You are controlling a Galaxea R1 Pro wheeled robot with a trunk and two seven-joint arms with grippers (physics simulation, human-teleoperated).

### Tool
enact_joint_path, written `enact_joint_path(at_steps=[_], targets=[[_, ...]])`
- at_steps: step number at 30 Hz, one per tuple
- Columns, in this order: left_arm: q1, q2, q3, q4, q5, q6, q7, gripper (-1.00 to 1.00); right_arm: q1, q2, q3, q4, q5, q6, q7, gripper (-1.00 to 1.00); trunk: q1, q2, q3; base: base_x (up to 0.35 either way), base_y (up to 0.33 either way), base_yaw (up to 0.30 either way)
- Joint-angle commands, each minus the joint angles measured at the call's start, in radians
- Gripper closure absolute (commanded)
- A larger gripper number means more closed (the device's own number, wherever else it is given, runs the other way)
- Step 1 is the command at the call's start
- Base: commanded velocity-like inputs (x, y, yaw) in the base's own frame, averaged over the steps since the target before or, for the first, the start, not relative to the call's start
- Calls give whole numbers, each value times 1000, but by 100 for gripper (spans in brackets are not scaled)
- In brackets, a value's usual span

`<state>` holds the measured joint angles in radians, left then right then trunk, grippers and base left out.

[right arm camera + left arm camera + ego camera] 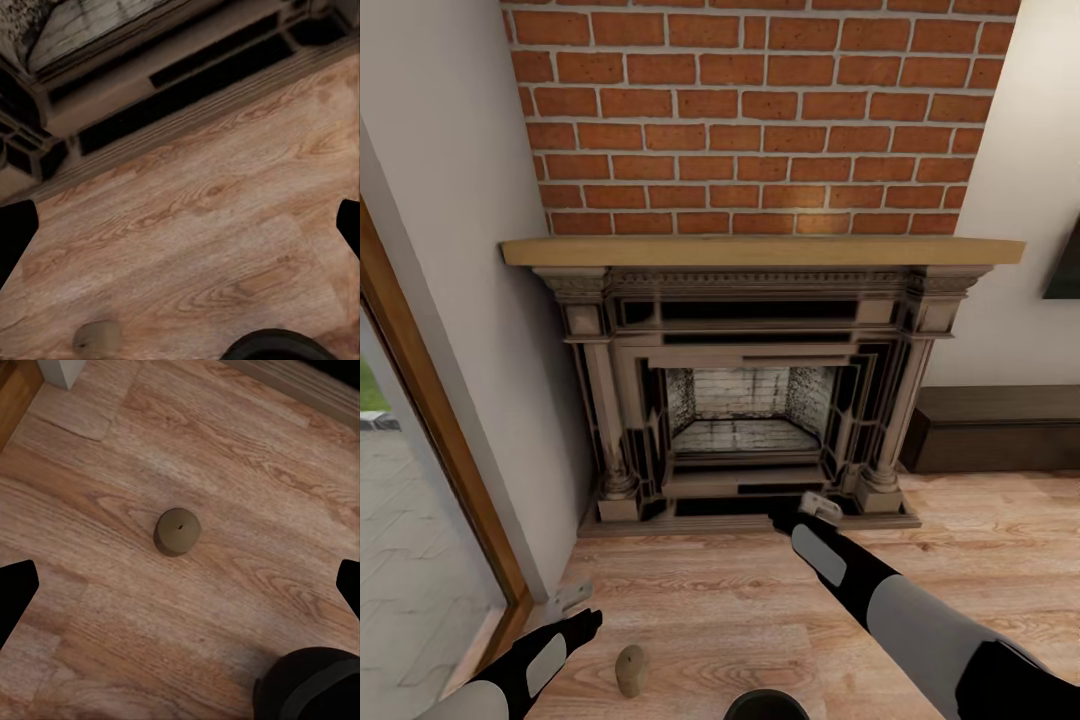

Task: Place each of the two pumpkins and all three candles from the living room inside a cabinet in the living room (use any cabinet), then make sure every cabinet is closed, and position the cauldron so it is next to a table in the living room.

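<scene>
One beige candle (630, 670) stands upright on the wood floor in front of the fireplace. My left gripper (570, 598) hovers above it and slightly to its left, open and empty. Through the left wrist camera the candle (178, 531) sits between the spread fingers (15, 592), apart from them. The black cauldron (765, 706) shows its rim at the bottom edge, right of the candle; its belly (307, 686) appears near the candle too. My right gripper (820, 506) hangs open by the hearth base. The low dark-brown cabinet (990, 430) sits right of the fireplace. Pumpkins and table are out of view.
A stone fireplace (750, 400) with a wooden mantel (760, 250) and a brick wall fills the front. A glass door in a wooden frame (420, 400) closes the left side. A dark screen (1065, 265) hangs above the cabinet.
</scene>
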<state>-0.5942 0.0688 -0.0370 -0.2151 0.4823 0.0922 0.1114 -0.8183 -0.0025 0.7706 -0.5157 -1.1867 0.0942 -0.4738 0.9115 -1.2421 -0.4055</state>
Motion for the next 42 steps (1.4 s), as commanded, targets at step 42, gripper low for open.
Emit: enact_joint_path(at_steps=[42], targets=[[2, -82, -102, 128, 9, 37, 4, -100, 14, 57, 22, 230, 50, 130, -20, -100, 0, -1, -1, 0, -63, 0]])
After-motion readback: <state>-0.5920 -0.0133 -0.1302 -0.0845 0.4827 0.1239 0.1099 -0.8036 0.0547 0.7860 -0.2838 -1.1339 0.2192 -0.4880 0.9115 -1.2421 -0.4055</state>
